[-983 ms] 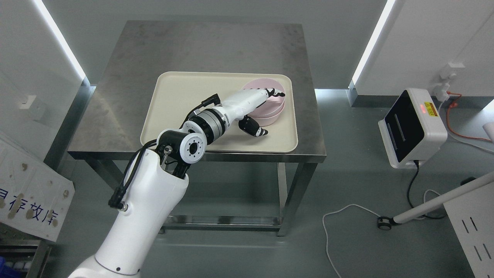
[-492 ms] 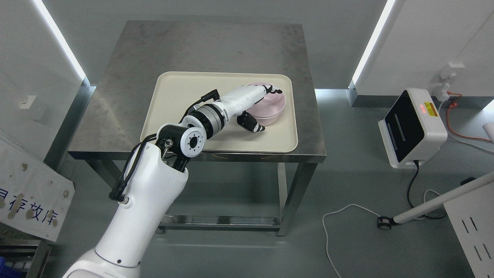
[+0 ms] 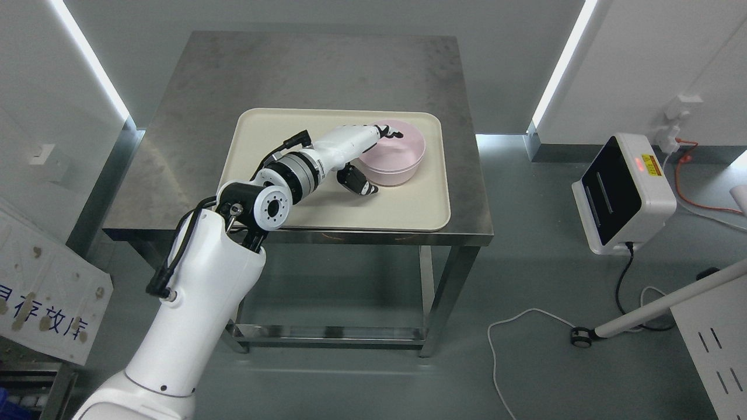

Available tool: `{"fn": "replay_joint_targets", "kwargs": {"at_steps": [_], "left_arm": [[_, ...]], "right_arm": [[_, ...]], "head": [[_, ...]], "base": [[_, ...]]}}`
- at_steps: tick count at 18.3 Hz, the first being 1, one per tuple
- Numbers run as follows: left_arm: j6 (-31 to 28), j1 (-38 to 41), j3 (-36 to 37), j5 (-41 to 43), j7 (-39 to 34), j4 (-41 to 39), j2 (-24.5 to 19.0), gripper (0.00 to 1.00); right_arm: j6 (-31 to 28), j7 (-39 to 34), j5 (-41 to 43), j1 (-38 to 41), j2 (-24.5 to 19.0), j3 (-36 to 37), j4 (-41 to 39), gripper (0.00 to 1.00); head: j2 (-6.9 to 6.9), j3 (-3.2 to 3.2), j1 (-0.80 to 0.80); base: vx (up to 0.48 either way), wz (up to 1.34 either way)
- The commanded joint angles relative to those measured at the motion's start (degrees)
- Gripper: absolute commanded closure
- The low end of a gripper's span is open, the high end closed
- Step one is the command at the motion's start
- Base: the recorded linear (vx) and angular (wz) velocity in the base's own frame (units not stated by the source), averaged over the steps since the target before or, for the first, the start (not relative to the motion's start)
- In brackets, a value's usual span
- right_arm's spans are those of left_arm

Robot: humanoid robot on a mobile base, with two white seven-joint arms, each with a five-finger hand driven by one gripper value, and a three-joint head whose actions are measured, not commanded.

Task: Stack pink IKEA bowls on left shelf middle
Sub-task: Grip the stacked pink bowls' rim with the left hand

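A pink bowl stack (image 3: pixel 402 154), apparently two bowls nested, sits on the right half of a cream tray (image 3: pixel 262 146) on the steel table (image 3: pixel 303 70). My left hand (image 3: pixel 379 160) reaches in from the lower left and holds the stack at its left rim. Its black-tipped fingers (image 3: pixel 392 133) hook over the rim into the bowl, and the thumb (image 3: pixel 360 186) presses the outer wall. The hand hides the stack's left side. My right arm is out of view, and no shelf is visible.
The table has bare steel behind and left of the tray. On the floor to the right stand a white device (image 3: pixel 621 192) with cables (image 3: pixel 525 326) and a white wheeled leg (image 3: pixel 653 309). A board with print (image 3: pixel 46 291) leans at the lower left.
The upper bowl, raised over the lower one a second ago, has settled into it. My left hand has drawn back to the left, and the stack has shifted slightly left with it.
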State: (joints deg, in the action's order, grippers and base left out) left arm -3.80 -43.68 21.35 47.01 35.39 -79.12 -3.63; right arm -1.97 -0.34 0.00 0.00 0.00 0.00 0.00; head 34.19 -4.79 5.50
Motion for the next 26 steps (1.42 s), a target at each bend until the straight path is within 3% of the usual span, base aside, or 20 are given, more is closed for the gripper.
{"fn": "replay_joint_targets", "kwargs": {"at_steps": [1,6,26], "left_arm": [[0.02,-1.14,3.43,0.02,0.03,1.6,-1.38,0.21],[0.02,-1.14,5.98,0.01,0.03,1.08,2.22,0.26],[-0.34,-3.87,4.49,1.07,0.03,4.76,1.17,0.47]], "right_arm": [[0.04,-0.02,0.0,1.67,1.0,0.62,-1.93,0.0],[0.04,-0.02,0.0,1.67,1.0,0.7,-1.93,0.0],[-0.05,-0.02,0.0,1.67,1.0,0.7,-1.93,0.0]], "head": [[0.0,0.0,0.0],[0.0,0.0,0.0],[0.0,0.0,0.0]], "base": [[0.0,0.0],[0.0,0.0],[0.0,0.0]]}}
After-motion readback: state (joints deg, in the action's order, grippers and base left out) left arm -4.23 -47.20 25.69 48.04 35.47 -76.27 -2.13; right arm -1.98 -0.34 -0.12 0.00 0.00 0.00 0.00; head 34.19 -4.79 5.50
